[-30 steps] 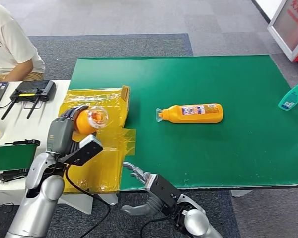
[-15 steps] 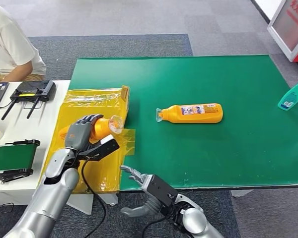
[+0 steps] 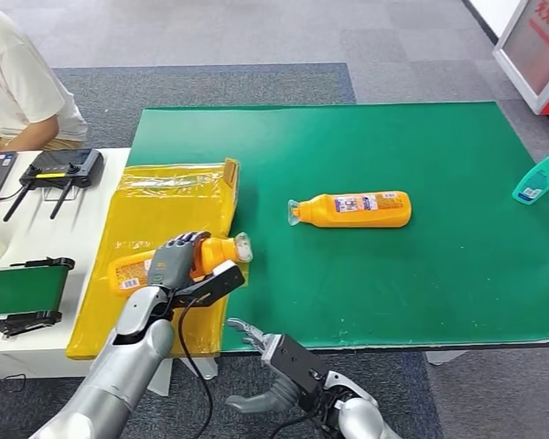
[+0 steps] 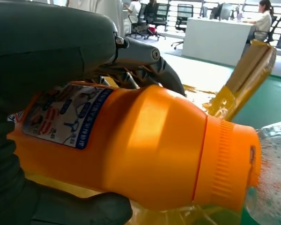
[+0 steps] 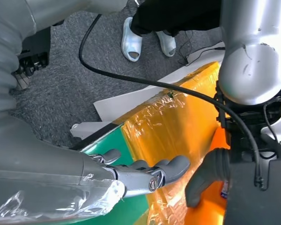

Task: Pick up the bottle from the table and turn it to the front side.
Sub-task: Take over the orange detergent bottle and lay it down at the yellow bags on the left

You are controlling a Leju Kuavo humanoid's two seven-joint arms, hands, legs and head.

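Orange bottle (image 3: 188,259) lying sideways, clear cap, blue-edged label, gripped by left hand (image 3: 173,261), right hand (image 3: 262,366) empty, fingers spread

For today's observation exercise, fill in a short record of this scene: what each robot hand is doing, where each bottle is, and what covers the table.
left hand: grips an orange bottle lying on its side over the yellow plastic sheet
right hand: open, holding nothing, at the table's near edge
second orange bottle: lying on the green mat, cap end toward the yellow sheet
teal bottle: at the mat's right edge
bystander: a person seated at far left
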